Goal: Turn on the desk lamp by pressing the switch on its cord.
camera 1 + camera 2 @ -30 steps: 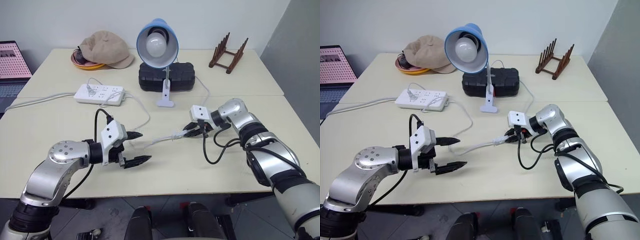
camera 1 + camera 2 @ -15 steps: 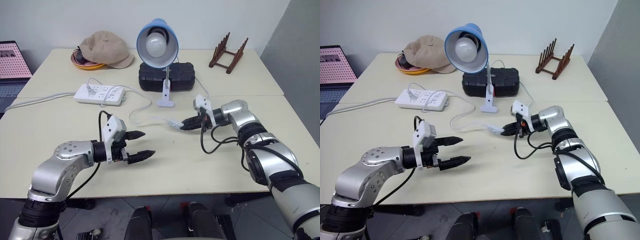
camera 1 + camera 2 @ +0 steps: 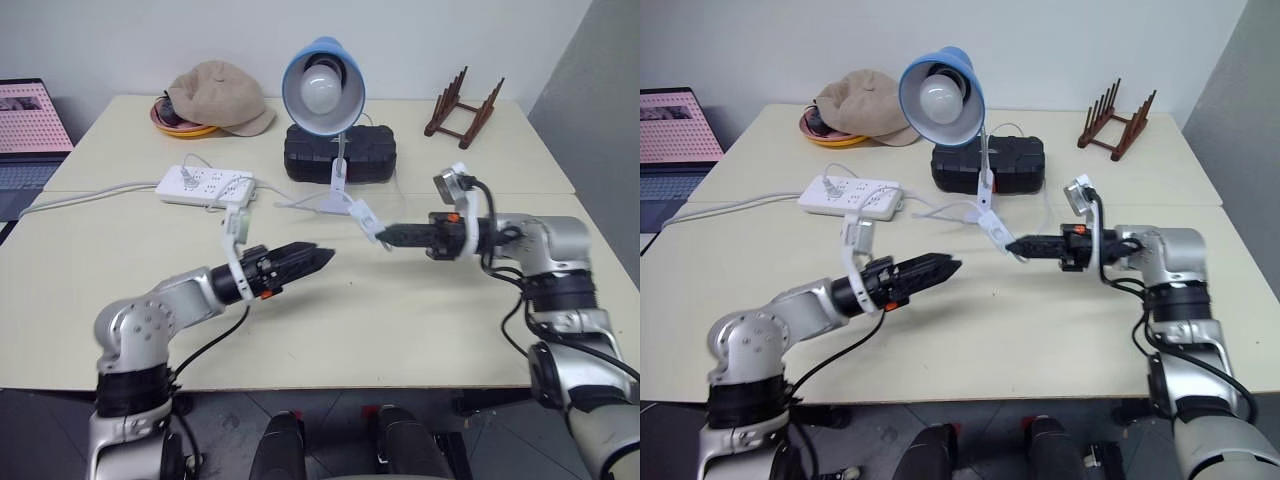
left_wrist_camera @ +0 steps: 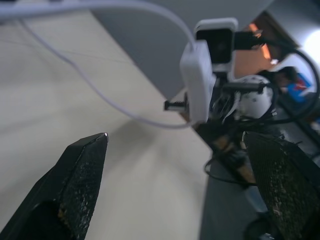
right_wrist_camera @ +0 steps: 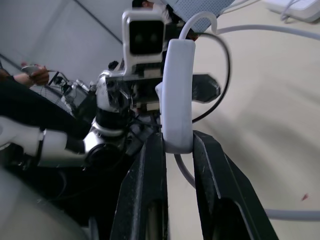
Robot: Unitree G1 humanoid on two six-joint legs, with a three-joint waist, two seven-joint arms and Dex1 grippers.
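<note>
Switch (image 3: 366,218) pinched in right tool (image 3: 384,236), lifted above the table (image 3: 400,330).
Left tool (image 3: 322,257), fingers spread, points at it from just beside; lamp (image 3: 322,88) unlit near the far edge.

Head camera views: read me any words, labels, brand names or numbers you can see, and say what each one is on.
No text can be read on anything.
Laptop screen: pink pattern, too small to read.
Power strip: no markings can be made out.
Desk lamp, black case and switch: no visible writing.
</note>
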